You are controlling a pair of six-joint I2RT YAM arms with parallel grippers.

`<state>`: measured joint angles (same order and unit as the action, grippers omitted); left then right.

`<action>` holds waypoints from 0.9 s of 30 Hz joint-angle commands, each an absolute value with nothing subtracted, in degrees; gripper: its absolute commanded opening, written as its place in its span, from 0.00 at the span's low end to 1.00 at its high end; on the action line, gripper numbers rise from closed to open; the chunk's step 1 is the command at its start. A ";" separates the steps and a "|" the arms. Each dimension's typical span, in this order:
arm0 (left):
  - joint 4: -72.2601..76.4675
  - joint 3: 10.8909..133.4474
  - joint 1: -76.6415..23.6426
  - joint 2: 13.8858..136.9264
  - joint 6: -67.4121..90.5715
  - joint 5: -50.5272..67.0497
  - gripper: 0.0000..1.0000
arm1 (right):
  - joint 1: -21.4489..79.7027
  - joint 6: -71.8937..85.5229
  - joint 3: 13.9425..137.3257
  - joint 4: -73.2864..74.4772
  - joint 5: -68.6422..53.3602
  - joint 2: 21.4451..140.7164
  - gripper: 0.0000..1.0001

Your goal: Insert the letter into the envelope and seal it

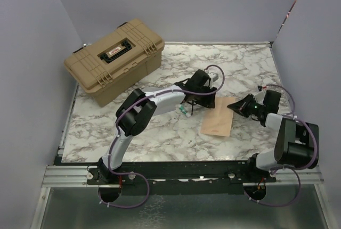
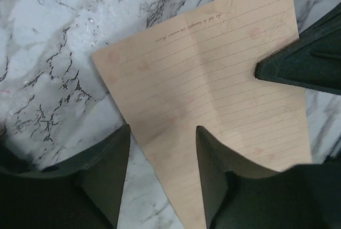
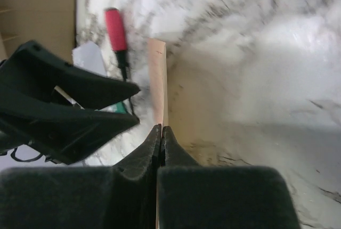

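- Marble-look bench [image 1: 154,138], white with grey veins, boxed in by plain lavender walls [image 1: 186,5] on three sides.
- One tan hard case [image 1: 114,58], lid down, sits at the far left of the bench, well apart from the paper.
- Two arms: the left arm [image 1: 160,98] reaches to mid-bench, and the right arm [image 1: 290,138] folds in from the right.
- One letter [image 1: 217,117], tan with ruled lines, is at mid-bench between the two grippers.
- Left gripper [image 2: 162,133]: jaws spread, straddling an edge of the letter, one finger over the paper and the other over bare marble. Whether either touches down, I cannot tell.
- Right gripper [image 3: 161,129]: jaws pressed together, pinching the letter's edge. In the right wrist view the sheet runs edge-on, thin, out from between them.
- One red-handled tool [image 3: 115,29] lies on the marble beyond the left gripper.
- One pale bit of paper [image 3: 88,58] shows beside the tool, partly hidden. I cannot tell what it is.
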<state>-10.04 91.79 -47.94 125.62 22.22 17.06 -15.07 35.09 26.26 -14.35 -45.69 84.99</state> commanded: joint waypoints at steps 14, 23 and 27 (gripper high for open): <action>-13.53 98.41 -34.24 100.32 22.67 6.32 0.99 | -15.16 42.05 59.68 -11.03 -53.01 72.40 0.00; -1.40 94.40 -32.98 93.25 30.34 32.73 0.99 | -12.41 63.61 68.23 -30.92 -58.96 72.51 0.00; 4.77 90.76 -35.02 92.16 34.98 32.31 0.99 | -9.78 69.12 70.25 -36.06 -58.42 73.04 0.00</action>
